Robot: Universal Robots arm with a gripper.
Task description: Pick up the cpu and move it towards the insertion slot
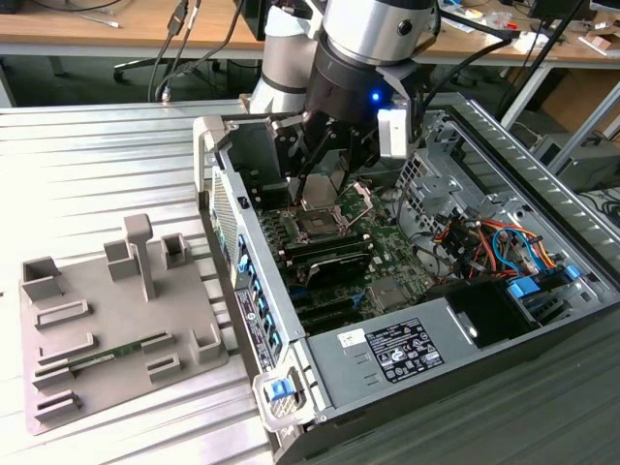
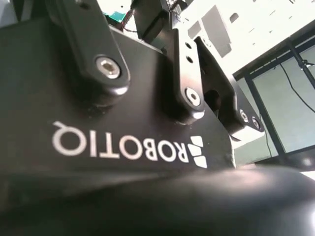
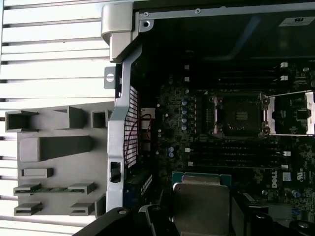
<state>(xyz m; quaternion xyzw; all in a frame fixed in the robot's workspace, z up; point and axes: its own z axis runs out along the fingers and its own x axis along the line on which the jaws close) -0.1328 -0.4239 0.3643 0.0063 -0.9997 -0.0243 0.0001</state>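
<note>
In the exterior view my gripper (image 1: 325,179) hangs inside the open computer case, shut on the cpu (image 1: 324,192), a small flat pale square. The cpu is held in the air just above and behind the insertion slot (image 1: 320,223), a square socket with a dark centre and a metal frame. Its silver retention bracket (image 1: 355,200) stands hinged open beside it. In the first wrist view the cpu (image 3: 202,199) sits between my dark fingers (image 3: 153,219). There the insertion slot (image 3: 241,115) lies some way off, with its bracket (image 3: 293,114) folded back.
The grey plastic tray (image 1: 111,325) with raised blocks lies on the slatted table at the exterior view's left, outside the case wall (image 1: 254,291). Long black memory slots (image 1: 329,257), cables (image 1: 484,242) and a power supply (image 1: 407,349) crowd the case. The gripper body (image 2: 123,123) blocks the second wrist view.
</note>
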